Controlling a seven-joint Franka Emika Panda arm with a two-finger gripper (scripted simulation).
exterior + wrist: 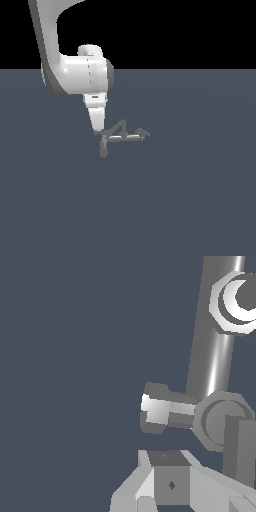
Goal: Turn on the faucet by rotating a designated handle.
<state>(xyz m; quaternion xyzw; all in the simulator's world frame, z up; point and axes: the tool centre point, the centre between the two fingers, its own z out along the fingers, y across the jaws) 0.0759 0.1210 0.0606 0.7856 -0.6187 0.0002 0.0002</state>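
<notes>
Arm: on the exterior view's left you have one white Franka arm (75, 70), reaching down from the upper left to the dark grey-blue floor (200, 200).
Claw: your one white claw (98, 131) tapers down to the left end of the faucet; its tip looks to be touching or just beside the metal there. You cannot tell from either view whether the fingers are spread or pressed together; the wrist view shows only pale finger parts (150, 491) at the frame's edge.
Faucet: one tiny dull grey-brown metal faucet (120, 135) sits on the floor near the middle, just right of the claw, with a thin horizontal bar, a peaked strut above it and a thick downturned spout (103, 149) below its left end.
Handle: you want the short, thin, straight grey-brown lever (143, 133) at the right end of the bar; the claw is not on it, judging by the exterior view.
Progress: nothing shows the handle turned; your approach looks early, with contact on the lever and the whole rotation left.
Count: one arm, one claw, one faucet, one spout.
</notes>
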